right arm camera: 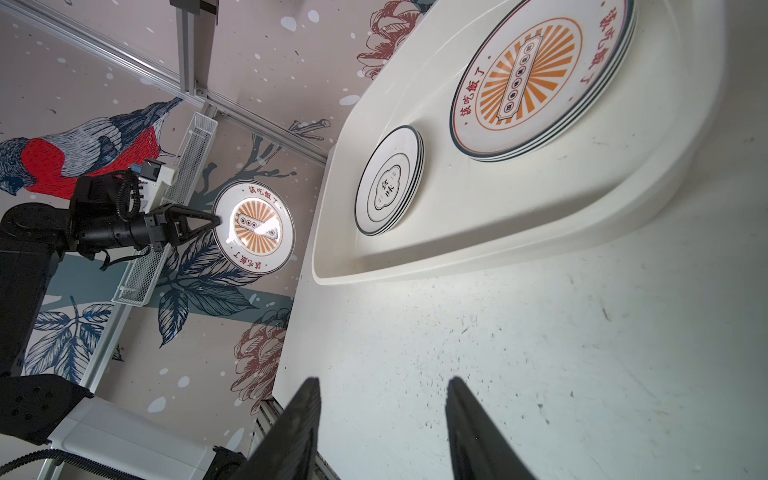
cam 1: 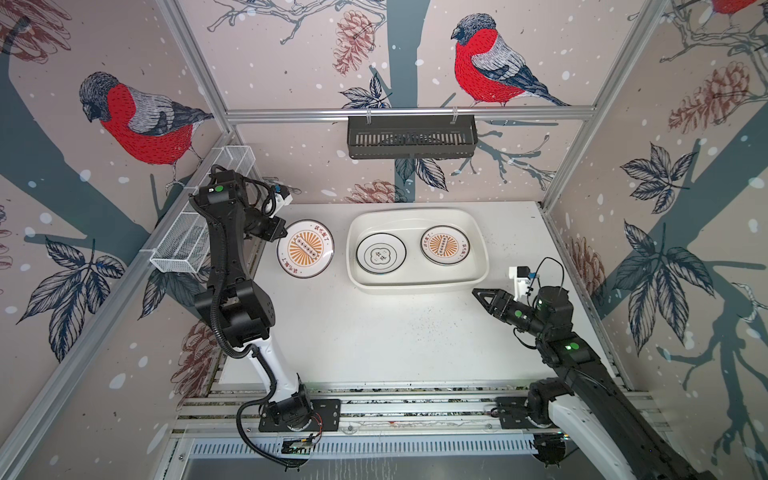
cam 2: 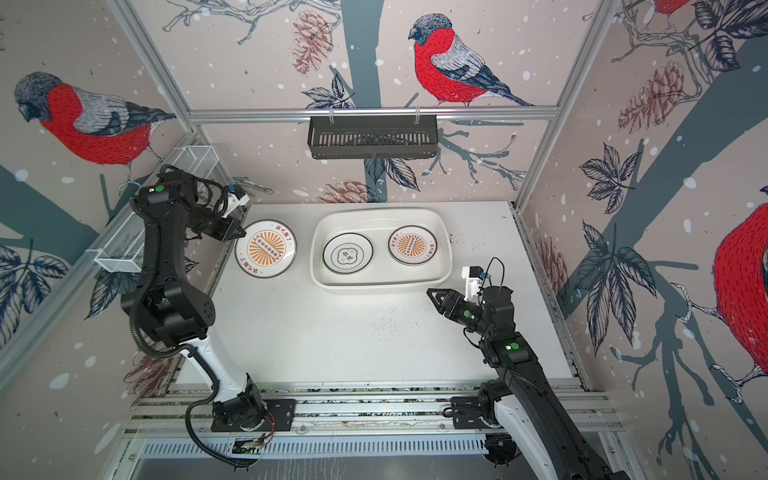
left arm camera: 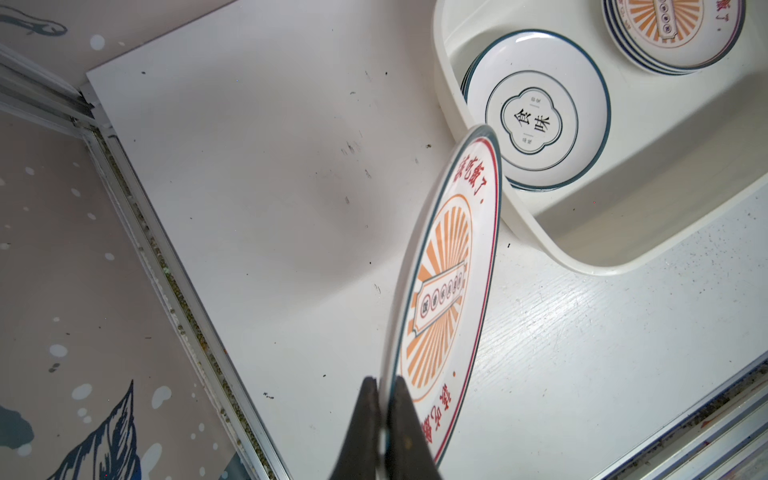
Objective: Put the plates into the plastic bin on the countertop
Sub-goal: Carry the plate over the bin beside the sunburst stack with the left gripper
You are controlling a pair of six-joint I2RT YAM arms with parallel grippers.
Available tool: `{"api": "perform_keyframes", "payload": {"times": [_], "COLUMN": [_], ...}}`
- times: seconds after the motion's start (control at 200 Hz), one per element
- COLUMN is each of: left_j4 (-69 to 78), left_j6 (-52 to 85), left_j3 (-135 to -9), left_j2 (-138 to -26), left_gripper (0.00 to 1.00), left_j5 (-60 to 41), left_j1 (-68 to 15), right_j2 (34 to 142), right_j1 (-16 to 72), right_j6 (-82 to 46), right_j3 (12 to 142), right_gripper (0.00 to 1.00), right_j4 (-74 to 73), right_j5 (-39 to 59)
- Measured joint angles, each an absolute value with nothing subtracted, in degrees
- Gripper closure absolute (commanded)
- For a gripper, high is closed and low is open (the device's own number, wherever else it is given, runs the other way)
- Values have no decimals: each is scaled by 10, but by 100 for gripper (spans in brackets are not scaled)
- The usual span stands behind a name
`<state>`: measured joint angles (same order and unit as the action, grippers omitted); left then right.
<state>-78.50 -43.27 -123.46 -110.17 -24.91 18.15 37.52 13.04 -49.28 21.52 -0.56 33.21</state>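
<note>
The plate (cam 1: 305,248) in play was round and glossy white, with a dark teal line at its rim and a thin red ring just inside it. Red Chinese characters ran around its band, and its centre carried an orange sunburst crossed by a pale banner holding a row of small circles. The left gripper (left arm camera: 384,380) was pinched tight on its rim, one finger (left arm camera: 365,415) on each face. It held the plate tilted and off the countertop (cam 1: 374,340), to the left of the plastic bin (cam 1: 415,286) and near its left end without touching it.

The bin was a glossy white shallow tub with rounded corners and a rolled rim, resting on the far half of the countertop. Two stacks sat apart on its floor. The left stack (cam 1: 380,253) was of white plates with a dark rim line, a black quatrefoil and two Chinese characters on the top one. The right stack (cam 1: 444,245) showed the same orange sunburst design as the held plate, and the right wrist view caught several rims one beneath another.

The right gripper (cam 1: 476,293) hung over the countertop just off the bin's near right corner, its jaws parted with nothing between them.

A black slatted basket (cam 1: 411,137) hung on the back rail and a white wire-mesh basket (cam 1: 183,245) on the left rail
</note>
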Motion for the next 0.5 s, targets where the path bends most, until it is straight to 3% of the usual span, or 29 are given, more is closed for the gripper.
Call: {"api": "perform_keyframes", "payload": {"times": [0.5], "left_j4": [-778], "left_j6": [-375], "left_j3": [-1286], "left_j2": [-1117], "left_gripper": [100], "left_j5": [-301], "left_j1": [109], "right_j2": [379], "right_j1": [130], "right_j6": [-493], "right_j3": [217], "right_gripper": [50], "right_j4": [-5], "right_j5": [332]}}
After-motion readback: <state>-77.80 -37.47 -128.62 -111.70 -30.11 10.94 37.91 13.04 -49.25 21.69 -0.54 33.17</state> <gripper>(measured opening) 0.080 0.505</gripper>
